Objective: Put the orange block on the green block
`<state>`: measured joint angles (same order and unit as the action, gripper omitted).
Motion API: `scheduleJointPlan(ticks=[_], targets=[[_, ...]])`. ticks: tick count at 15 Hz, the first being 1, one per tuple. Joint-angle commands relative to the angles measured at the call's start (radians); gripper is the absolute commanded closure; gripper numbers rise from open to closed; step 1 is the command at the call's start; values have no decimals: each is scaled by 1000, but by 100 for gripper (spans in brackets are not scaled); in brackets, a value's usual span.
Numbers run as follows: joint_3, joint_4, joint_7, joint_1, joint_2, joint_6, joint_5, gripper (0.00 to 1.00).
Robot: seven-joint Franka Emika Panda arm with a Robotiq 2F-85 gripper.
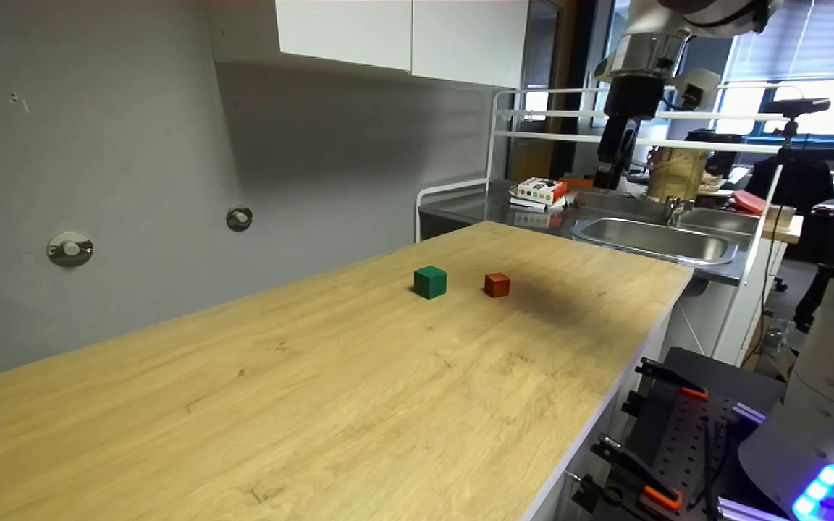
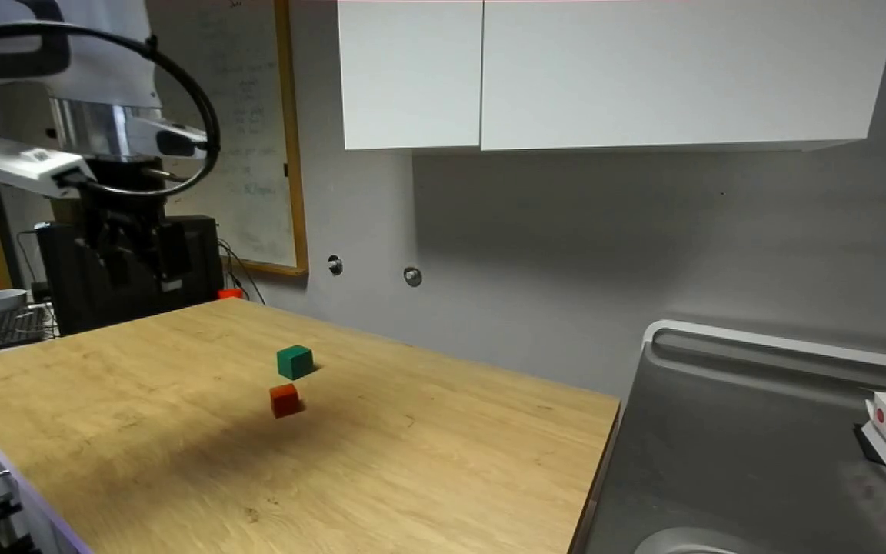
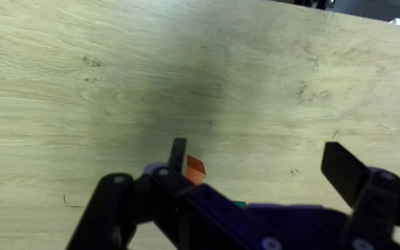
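The orange block rests on the counter. The green block rests on the counter, near the orange block; a strip of bare counter separates the two. The end effector hangs above the counter, well apart from both blocks, directed downward. From where I stand, its fingers are spread wide. In the wrist view, one finger partly covers the orange block, and the end effector's body hides most of the green block. A soft shadow falls across the counter near the orange block. A blue light shines on the base of the arm. In an exterior view, the sink lies beyond the counter's end, a box near it.
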<state>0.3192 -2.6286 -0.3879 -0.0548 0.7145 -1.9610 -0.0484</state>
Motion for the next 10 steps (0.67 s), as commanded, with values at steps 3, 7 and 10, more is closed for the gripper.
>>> scheduleJointPlan(ticks=[3, 7, 10], targets=[[-25, 176, 78, 32, -320, -115, 161, 0], [-82, 302, 153, 25, -511, -154, 220, 0], [-127, 392, 258, 0, -650, -183, 182, 0]])
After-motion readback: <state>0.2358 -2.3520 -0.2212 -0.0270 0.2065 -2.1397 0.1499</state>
